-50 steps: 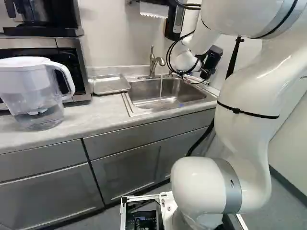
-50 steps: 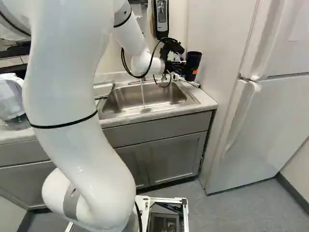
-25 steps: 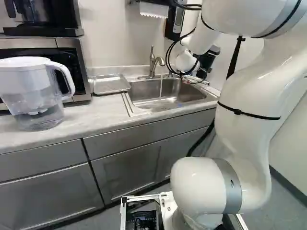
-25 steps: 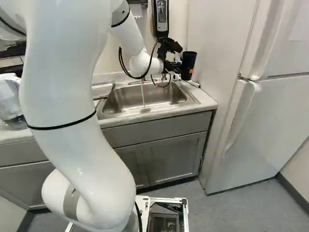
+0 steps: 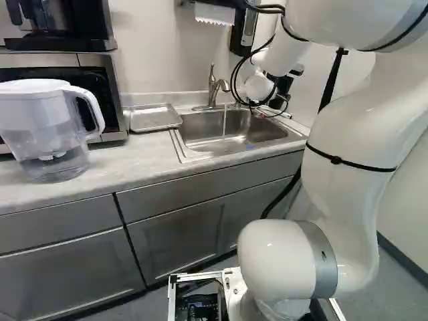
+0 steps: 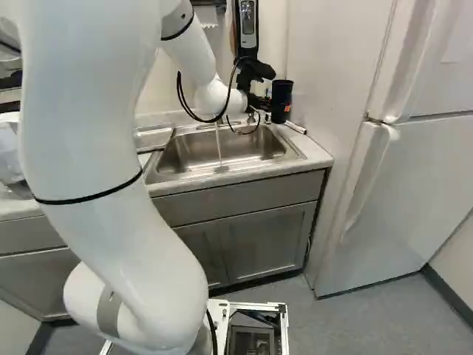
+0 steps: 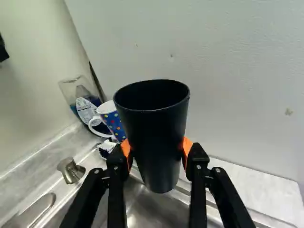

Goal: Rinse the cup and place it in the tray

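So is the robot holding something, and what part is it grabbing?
Yes, the black tumbler. The gripper has it by its sides, a little below the middle, between two orange pads.

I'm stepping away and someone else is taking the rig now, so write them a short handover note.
Gripper: shut on the black cup, holding it upright.
Cup: near the sink's back right corner in the right base view, away from the running water.
Tray: on the counter left of the sink in the left base view.
Done: cup gripped, tap on. Whether it's rinsed, I can't tell.
Left: rinse if needed, then place in the tray.
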